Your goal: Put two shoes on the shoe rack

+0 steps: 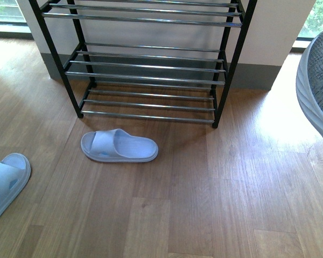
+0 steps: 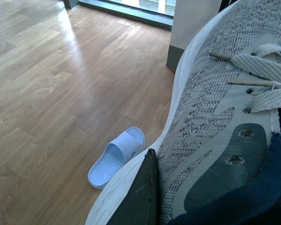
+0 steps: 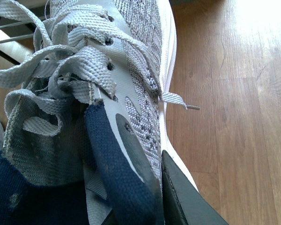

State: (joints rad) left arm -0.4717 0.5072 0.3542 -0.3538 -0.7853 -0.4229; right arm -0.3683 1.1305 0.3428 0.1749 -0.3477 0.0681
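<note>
Grey knit white-soled sneaker (image 2: 210, 117) clamped in left gripper (image 2: 152, 201); matching sneaker (image 3: 131, 61) clamped in right gripper (image 3: 178, 197). Black-framed chrome-bar shoe rack (image 1: 145, 77): visible shelves bare, neither placed.

We're looking at a wooden plank floor (image 1: 204, 188) right across the scene, with bright glare at the right. The shoe rack (image 1: 145, 79) stands on it close to the wall, black legs planted, lowest chrome bars just above the boards. Just in front of the rack lies a pale blue slide (image 1: 118, 146), sole down, running along the rack's front — and a second slide (image 1: 5, 180), same pale blue, sits well apart at the left edge, partly cut off.
</note>
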